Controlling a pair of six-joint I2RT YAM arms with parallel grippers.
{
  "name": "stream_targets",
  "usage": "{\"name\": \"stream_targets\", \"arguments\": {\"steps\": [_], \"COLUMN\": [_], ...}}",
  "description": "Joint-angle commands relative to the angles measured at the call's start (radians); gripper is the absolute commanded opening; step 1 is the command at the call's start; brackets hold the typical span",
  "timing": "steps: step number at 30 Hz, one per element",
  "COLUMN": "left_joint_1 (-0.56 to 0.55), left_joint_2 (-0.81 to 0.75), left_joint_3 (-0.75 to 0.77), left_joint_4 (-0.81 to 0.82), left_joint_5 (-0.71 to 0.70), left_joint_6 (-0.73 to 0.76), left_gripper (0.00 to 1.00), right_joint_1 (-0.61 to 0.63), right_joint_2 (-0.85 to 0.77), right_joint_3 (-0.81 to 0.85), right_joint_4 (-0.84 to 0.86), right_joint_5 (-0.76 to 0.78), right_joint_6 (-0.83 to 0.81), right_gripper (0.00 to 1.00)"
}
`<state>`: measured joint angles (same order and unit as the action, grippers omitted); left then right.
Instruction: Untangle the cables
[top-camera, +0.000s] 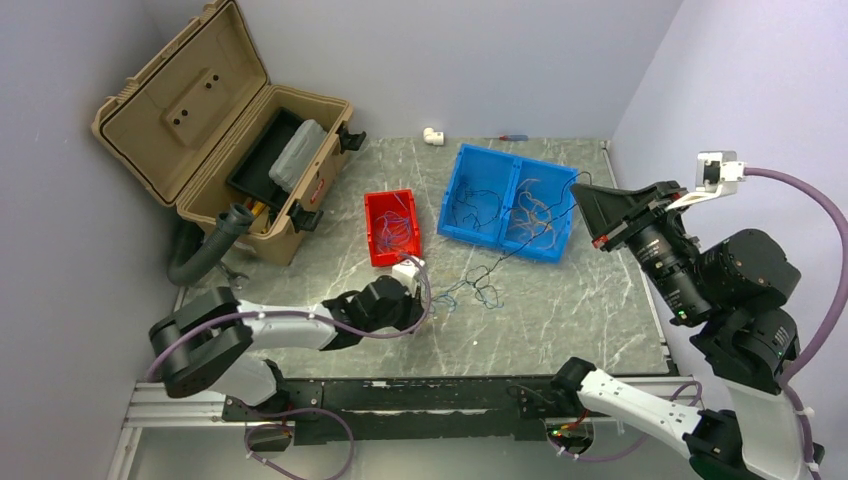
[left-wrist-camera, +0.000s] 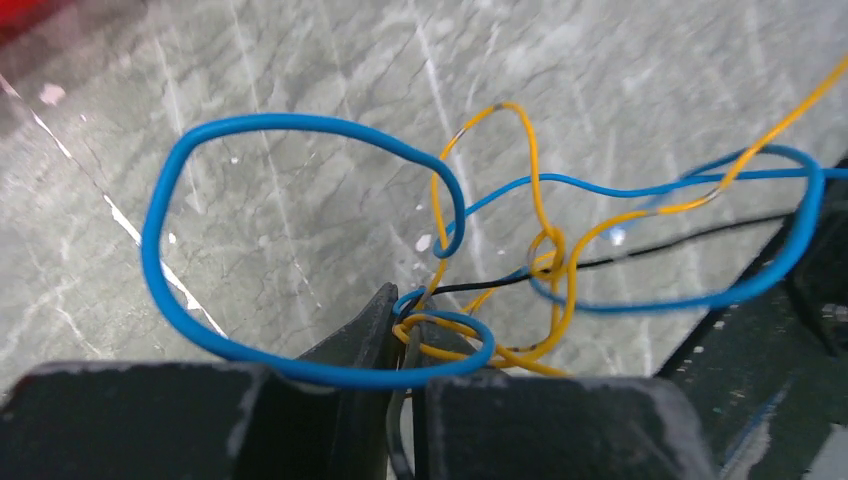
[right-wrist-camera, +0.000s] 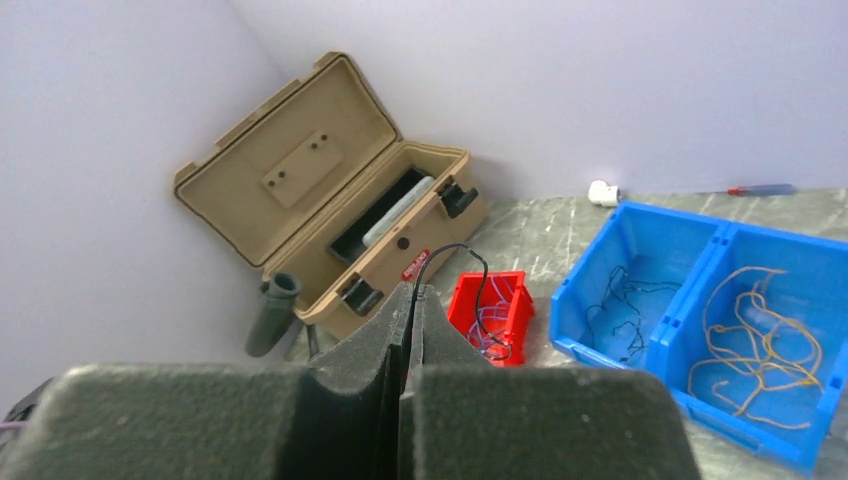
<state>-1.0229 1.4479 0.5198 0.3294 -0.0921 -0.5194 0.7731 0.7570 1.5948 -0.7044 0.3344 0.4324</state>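
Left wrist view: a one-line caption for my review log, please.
Left gripper pinches a knotted tangle of blue, yellow-orange and black cables over the grey marbled table.

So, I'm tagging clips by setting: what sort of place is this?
Probably a robotics lab test cell: a table boxed in by plain walls, a blue bin and a red bin holding sorted cables, and an open toolbox.
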Motion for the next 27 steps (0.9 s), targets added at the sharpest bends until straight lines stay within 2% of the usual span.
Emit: {"name": "stream_targets", "arguments": {"steps": [1, 3, 8, 12, 16, 19, 23, 25, 27], "left_joint_1": [-0.015, -0.017, -0.017, -0.017, -0.017, -0.016, 0.007, 0.043, 0.111], "left_joint_2": [-0.134, -0.192, -0.350, -0.462, -0.560, -0.606, -0.650, -0.665, -0.686], "left_joint_3": [-0.002, 0.002, -0.001, 0.010, 0.046, 0.098, 0.184, 0.230, 0.270], "left_joint_4": [-0.031, -0.094, -0.226, -0.323, -0.474, -0.611, -0.795, -0.905, -1.027], "left_joint_5": [-0.051, -0.079, -0.127, -0.142, -0.193, -0.287, -0.426, -0.487, -0.539], "left_joint_6": [-0.006, -0.004, 0.008, 0.016, 0.026, 0.022, 0.009, -0.028, -0.090], "left_gripper": [0.13, 0.09, 0.07, 0.00, 0.00, 0.00, 0.00, 0.00, 0.00], "right_joint_1": [0.001, 0.001, 0.001, 0.000, 0.000, 0.001, -0.002, -0.012, -0.051], "right_joint_2": [0.007, -0.004, -0.039, -0.052, -0.049, -0.045, -0.078, -0.079, -0.060], "right_joint_3": [-0.024, -0.049, -0.124, -0.201, -0.306, -0.418, -0.654, -0.753, -0.811], "right_joint_4": [0.008, 0.002, -0.026, -0.073, -0.147, -0.189, -0.137, -0.118, -0.163], "right_joint_5": [0.101, 0.141, 0.303, 0.322, 0.350, 0.363, 0.289, 0.269, 0.332], "right_joint_6": [-0.032, -0.031, -0.021, 0.007, 0.072, 0.173, 0.343, 0.427, 0.537], "right_gripper": [0.00, 0.00, 0.00, 0.00, 0.00, 0.00, 0.00, 0.00, 0.00]}}
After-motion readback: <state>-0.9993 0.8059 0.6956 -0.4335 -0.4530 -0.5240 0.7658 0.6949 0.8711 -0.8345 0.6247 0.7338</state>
